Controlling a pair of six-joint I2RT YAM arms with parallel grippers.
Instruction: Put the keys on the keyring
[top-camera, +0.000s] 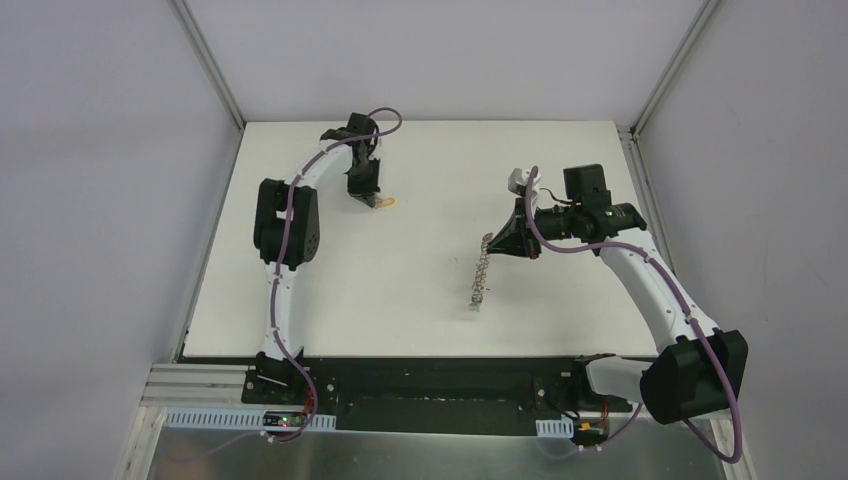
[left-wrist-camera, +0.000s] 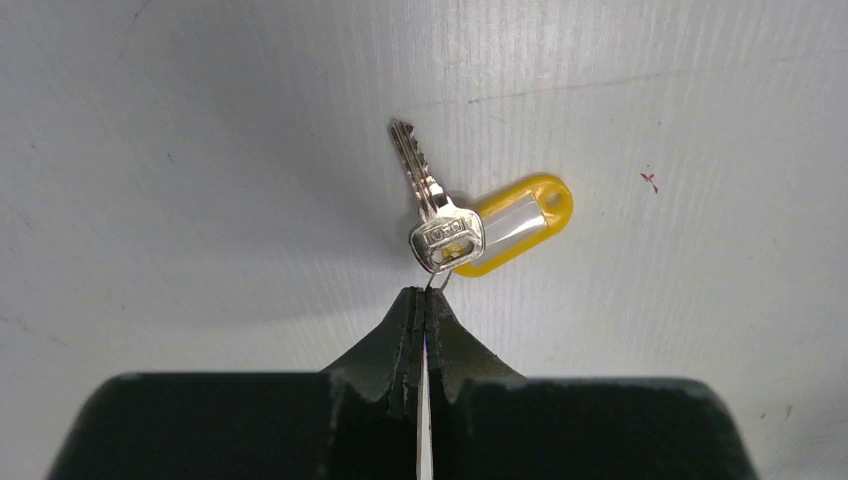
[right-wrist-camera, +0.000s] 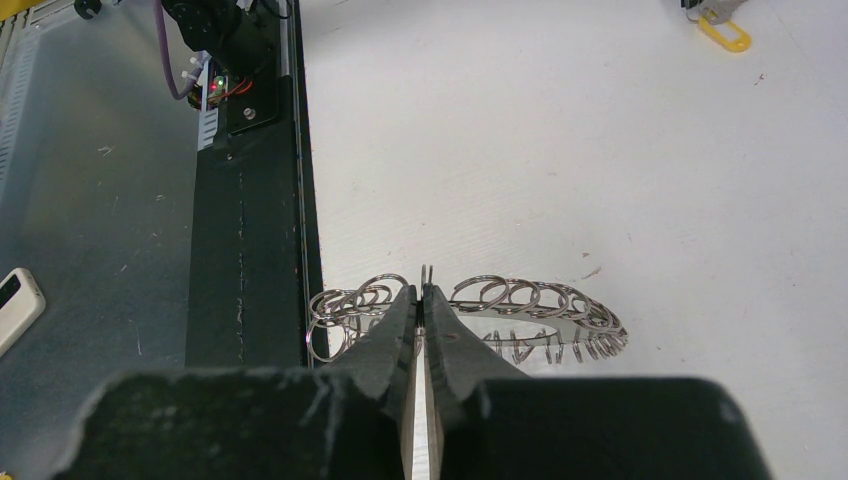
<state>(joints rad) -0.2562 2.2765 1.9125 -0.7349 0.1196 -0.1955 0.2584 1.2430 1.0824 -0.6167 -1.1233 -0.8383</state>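
My left gripper (left-wrist-camera: 424, 305) is pinched shut on the tiny wire loop at the head of the yellow-tagged silver key (left-wrist-camera: 447, 238), which lies just ahead of it. My right gripper (right-wrist-camera: 421, 300) is clamped on the keyring (right-wrist-camera: 540, 312), whose fringe spreads to either side. Both grasps look made; next I must carry key to ring and align the loops.
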